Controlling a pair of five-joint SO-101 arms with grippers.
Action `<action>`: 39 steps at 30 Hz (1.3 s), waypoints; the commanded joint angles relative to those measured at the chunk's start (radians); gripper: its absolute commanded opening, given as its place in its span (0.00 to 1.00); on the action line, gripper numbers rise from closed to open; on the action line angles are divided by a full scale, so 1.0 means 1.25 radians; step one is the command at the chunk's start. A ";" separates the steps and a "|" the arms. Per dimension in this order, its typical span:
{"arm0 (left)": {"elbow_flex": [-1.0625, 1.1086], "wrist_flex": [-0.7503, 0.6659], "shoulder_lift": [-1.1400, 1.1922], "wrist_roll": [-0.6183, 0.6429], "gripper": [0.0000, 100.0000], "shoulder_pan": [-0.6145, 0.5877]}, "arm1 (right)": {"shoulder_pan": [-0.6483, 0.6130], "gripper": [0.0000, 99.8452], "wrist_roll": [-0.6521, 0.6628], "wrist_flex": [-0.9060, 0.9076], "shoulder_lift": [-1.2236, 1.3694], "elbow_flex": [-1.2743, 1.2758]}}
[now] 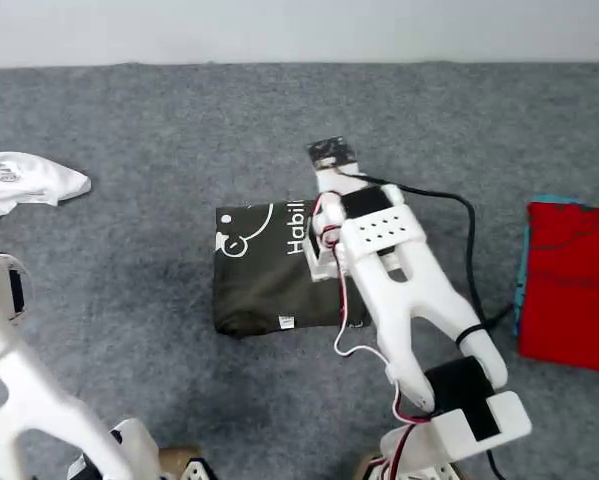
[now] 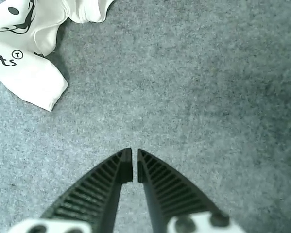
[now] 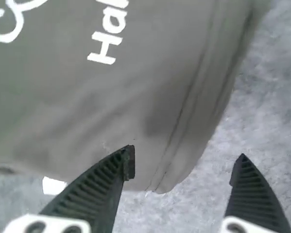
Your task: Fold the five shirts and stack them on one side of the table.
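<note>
Grey bench (image 1: 139,300): your right gripper (image 3: 186,155), spread, straddles a corner of the folded dark shirt (image 1: 259,280). Likely next: pinch it and carry it to the red shirt (image 1: 574,285) at the right edge. Left gripper (image 2: 135,153) is pressed together.

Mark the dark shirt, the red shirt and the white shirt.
dark shirt (image 1: 264,275): high view, middle of folded front.
red shirt (image 1: 571,290): high view, centre of its top.
white shirt (image 1: 24,182): high view, crumpled middle.

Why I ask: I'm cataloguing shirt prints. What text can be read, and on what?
Folded dark olive fabric shirt: white lettering, cut off by the white right arm, no whole word.
Its small white tag: too small to read.
Crumpled white fabric shirt: dark letters, cut off, no whole word.
Folded red fabric shirt: nothing legible.
</note>
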 commanded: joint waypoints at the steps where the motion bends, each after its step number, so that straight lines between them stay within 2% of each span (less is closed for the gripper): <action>1: -0.004 -0.017 -0.021 -0.006 0.03 0.001 | 0.037 0.32 -0.007 -0.058 0.004 0.002; 9: 0.003 -0.012 -0.022 -0.005 0.03 -0.002 | 0.039 0.32 -0.027 -0.191 0.206 -0.004; 13: 0.030 -0.012 -0.028 -0.005 0.03 -0.004 | 0.014 0.31 -0.033 -0.182 0.245 -0.017; 15: 0.039 -0.012 -0.028 -0.005 0.03 -0.004 | 0.001 0.24 -0.032 -0.159 0.251 -0.034; 20: 0.041 -0.012 -0.028 -0.005 0.03 -0.004 | -0.006 0.00 -0.028 -0.148 0.251 -0.041; 22: 0.041 -0.012 -0.028 -0.005 0.03 -0.004 | -0.003 0.03 -0.007 -0.133 0.251 -0.041; 27: 0.040 -0.014 -0.028 -0.009 0.03 -0.004 | 0.004 0.01 0.048 -0.104 0.242 -0.055; 32: 0.037 -0.015 -0.028 -0.010 0.03 -0.004 | 0.082 0.01 0.201 -0.057 0.244 -0.117; 39: 0.037 -0.014 -0.028 -0.010 0.03 -0.004 | 0.229 0.01 0.598 -0.045 0.273 -0.286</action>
